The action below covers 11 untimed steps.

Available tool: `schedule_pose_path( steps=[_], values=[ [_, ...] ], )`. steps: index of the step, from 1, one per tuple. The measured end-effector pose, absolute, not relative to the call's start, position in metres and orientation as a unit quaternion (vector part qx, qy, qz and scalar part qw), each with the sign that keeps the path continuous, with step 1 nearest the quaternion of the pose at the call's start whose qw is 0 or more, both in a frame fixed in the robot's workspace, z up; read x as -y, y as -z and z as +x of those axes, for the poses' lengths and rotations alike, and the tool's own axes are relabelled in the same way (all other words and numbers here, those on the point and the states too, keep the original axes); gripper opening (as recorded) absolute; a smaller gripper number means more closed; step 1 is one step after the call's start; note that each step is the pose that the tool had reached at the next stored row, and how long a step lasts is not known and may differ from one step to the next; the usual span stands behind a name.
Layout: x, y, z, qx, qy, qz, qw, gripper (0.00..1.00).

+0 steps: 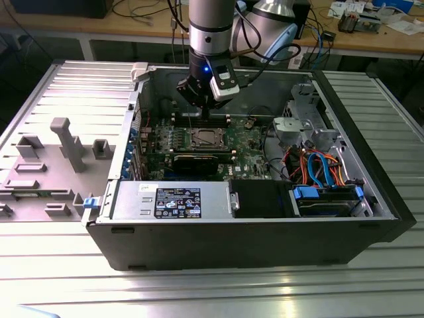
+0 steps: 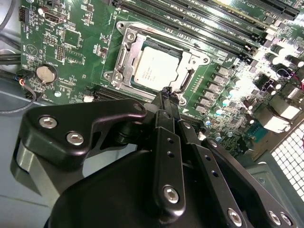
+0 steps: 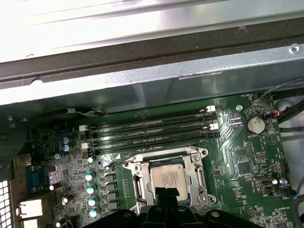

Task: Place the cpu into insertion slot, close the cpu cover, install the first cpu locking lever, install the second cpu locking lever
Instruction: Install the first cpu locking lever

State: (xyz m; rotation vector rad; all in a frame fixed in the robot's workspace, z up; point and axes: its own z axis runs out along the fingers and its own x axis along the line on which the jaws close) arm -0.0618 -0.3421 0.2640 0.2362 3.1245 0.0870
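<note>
The cpu, a dull silver square, lies flat in the insertion slot on the green motherboard inside the open computer case. The cpu cover, a silvery frame, lies down around the chip's edges. One thin metal lever stands raised at the socket's side; whether the other is latched I cannot tell. In both wrist views my gripper hangs just above the socket's edge, shut and holding nothing. In the exterior view the gripper hovers over the socket.
Long black memory slots lie beside the socket, towards the case wall. A coin battery sits on the board. A labelled metal box and coloured cables fill the case's front. A grey plastic part lies at the exterior view's left.
</note>
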Motion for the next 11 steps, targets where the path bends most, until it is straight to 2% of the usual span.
schedule_pose_path(
  steps=[4, 11],
  values=[
    [0.3421, -0.2635, -0.0639, -0.997, -0.029, 0.075, 0.010, 0.11],
    [0.3421, -0.2624, -0.0644, -0.999, -0.031, 0.016, 0.009, 0.11]
  ],
)
